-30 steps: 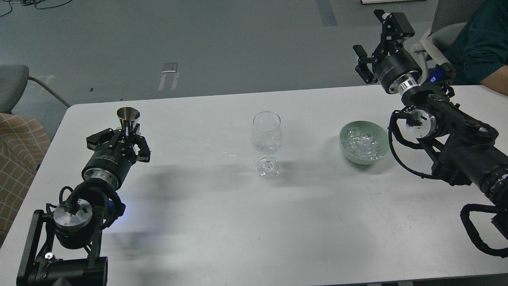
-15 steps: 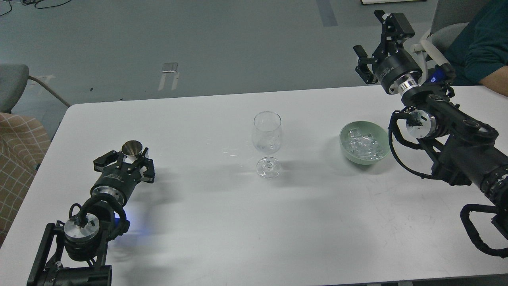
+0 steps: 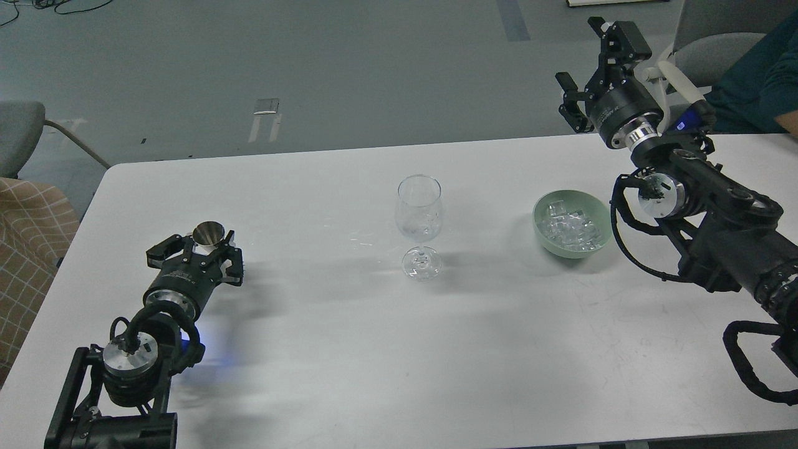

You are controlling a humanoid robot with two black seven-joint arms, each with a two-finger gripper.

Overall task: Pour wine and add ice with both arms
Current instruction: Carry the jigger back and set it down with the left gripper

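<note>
A clear stemmed wine glass [image 3: 419, 215] stands upright at the table's middle. A pale green bowl [image 3: 564, 252] to its right holds several clear ice cubes [image 3: 572, 226]. My left gripper [image 3: 206, 249] is low over the table at the left, shut on a small metal cone-shaped cup [image 3: 208, 233] whose mouth faces up. My right gripper [image 3: 591, 57] is open and empty, raised beyond the table's far edge, behind and above the bowl.
The white table [image 3: 349, 349] has a faint wet smear left of the glass. A person in a dark green top [image 3: 757, 81] sits on a chair at the far right. A chair with a checked cloth [image 3: 28, 231] stands at the left.
My left arm has drawn back and come down with the metal cup, from a raised position to near the table. The right arm has stayed still. The person's arm has shifted.
</note>
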